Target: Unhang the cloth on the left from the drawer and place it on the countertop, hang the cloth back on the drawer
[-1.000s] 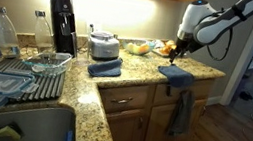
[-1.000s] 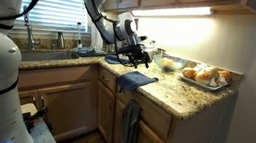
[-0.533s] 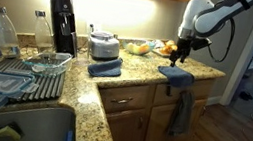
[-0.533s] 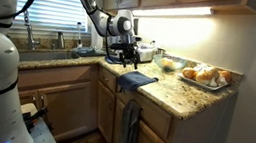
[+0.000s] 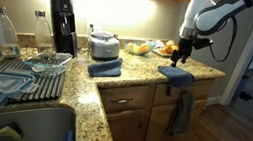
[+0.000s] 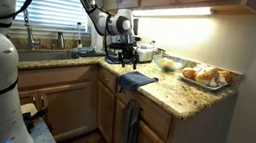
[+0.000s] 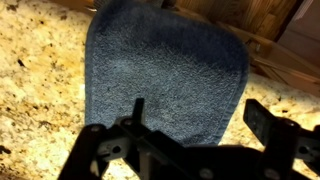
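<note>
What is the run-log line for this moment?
pincer: open, empty, hovering over cloth | cloth: lying on countertop at its edge | second cloth: hanging below

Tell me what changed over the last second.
The gripper moved sideways and sank slightly over the cloth, then stopped; its jaws are open and empty in the wrist view. The cloth stayed put at the countertop edge, and the hanging cloth did not move.
</note>
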Tool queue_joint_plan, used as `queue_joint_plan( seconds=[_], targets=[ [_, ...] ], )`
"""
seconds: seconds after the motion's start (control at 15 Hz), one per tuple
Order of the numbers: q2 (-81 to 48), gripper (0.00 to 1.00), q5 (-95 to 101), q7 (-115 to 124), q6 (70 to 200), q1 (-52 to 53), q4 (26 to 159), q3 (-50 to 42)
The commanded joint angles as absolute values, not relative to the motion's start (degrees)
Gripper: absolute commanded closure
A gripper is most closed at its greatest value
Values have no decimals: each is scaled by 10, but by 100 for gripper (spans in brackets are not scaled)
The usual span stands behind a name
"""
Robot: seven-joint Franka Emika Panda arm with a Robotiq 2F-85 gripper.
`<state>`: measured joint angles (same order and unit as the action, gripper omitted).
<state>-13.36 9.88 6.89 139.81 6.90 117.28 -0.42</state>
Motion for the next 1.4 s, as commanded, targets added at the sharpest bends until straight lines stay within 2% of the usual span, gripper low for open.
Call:
queue_joint_plan(
  seconds=[0.0,0.27,1.33],
  targets=[
    [-133,0,100,69,1397,63,1172,2],
    [-133,0,100,69,1397,63,1172,2],
    [-270,0,74,89,1340,16,1013,-37]
  ],
)
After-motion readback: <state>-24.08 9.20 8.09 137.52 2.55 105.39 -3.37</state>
